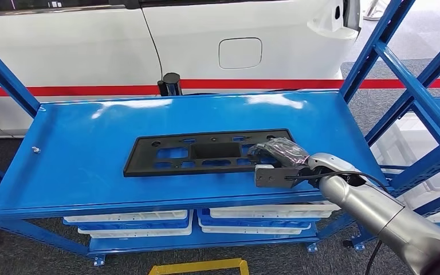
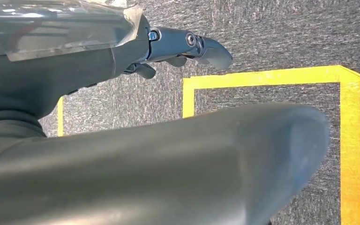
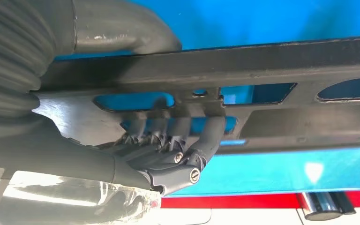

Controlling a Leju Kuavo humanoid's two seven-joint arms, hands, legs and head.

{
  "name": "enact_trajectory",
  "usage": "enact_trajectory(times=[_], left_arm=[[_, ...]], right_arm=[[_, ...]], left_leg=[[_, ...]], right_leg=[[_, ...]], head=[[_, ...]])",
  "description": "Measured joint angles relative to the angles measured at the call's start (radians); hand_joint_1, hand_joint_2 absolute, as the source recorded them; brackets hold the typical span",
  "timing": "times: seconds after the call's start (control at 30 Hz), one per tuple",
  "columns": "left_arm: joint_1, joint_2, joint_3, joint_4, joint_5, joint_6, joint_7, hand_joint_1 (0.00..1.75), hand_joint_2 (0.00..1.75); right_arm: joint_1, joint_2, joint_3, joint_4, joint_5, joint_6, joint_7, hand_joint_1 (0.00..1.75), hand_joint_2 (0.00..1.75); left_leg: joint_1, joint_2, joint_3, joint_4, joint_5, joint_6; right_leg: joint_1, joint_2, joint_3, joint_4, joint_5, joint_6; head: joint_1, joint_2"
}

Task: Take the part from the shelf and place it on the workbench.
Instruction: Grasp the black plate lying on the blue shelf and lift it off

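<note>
Your right hand [image 1: 279, 156] is grasping the black part [image 1: 206, 152] at its near-right end, fingers [image 3: 201, 140] hooked through a cutout; your left hand [image 2: 187, 47] hangs loose, holding nothing. The part is held tilted above the blue shelf [image 1: 91, 137]. It looks light, stiff and smooth, so keep hold of that cutout bar.

— What does the part [image 1: 206, 152] look like?
— A flat black rectangular panel with cut-out windows and small round holes.
— Where is it?
— Held tilted above the blue shelf [image 1: 80, 154], long side running from nine o'clock to three o'clock, near the middle.
</note>
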Motion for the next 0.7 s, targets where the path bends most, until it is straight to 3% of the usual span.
enact_trajectory(times=[0.7], left_arm=[[-0.001, 0.000, -0.016, 0.000, -0.010, 0.012, 0.003, 0.00, 0.00]], right_arm=[[-0.104, 0.087, -0.057, 0.173, 0.071, -0.010, -0.051, 1.75, 1.75]], left_leg=[[0.000, 0.000, 0.001, 0.000, 0.001, 0.000]], right_leg=[[0.000, 0.000, 0.009, 0.001, 0.001, 0.000]], head=[[0.000, 0.000]])
